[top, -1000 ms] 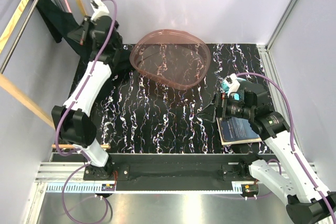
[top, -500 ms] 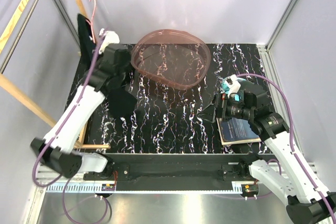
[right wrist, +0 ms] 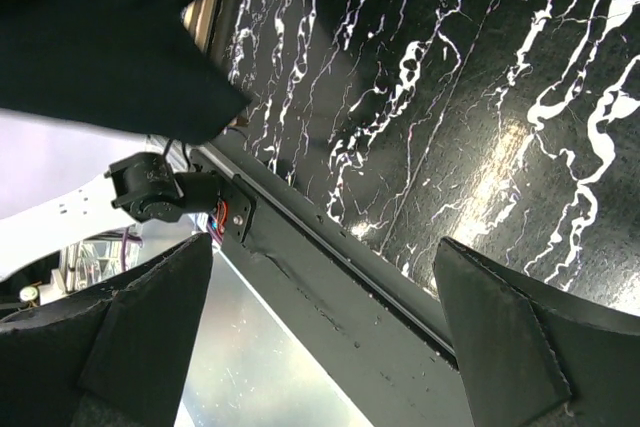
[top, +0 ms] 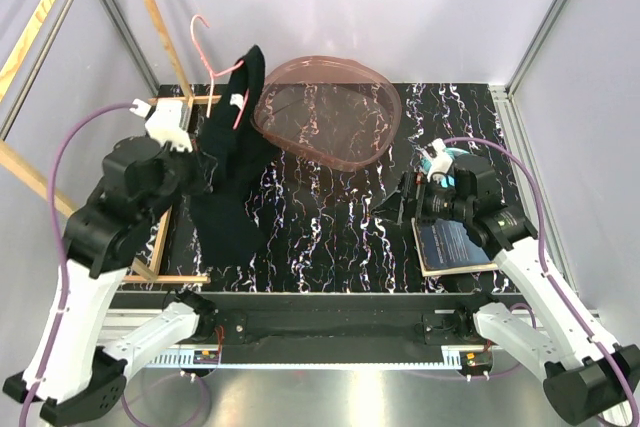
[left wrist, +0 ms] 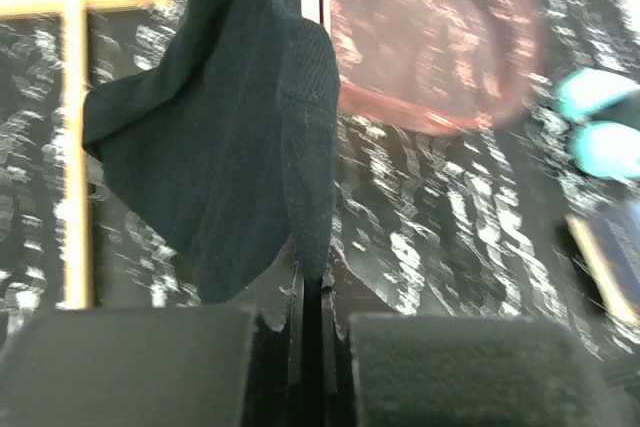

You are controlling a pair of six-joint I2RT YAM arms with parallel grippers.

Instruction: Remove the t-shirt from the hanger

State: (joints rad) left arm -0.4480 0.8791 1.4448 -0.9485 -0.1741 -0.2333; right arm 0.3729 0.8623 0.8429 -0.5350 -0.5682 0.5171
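Two pincers, two jobs: my left gripper is pinched shut on a fold of the t-shirt, dangling it over the left of the table, the hanger poking out on top, likely so my right gripper, spread wide, can pull; the pink basin holds nothing

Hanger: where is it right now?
Top view, far left: the hanger has its hook poking up above the black t-shirt, just left of the pink basin.
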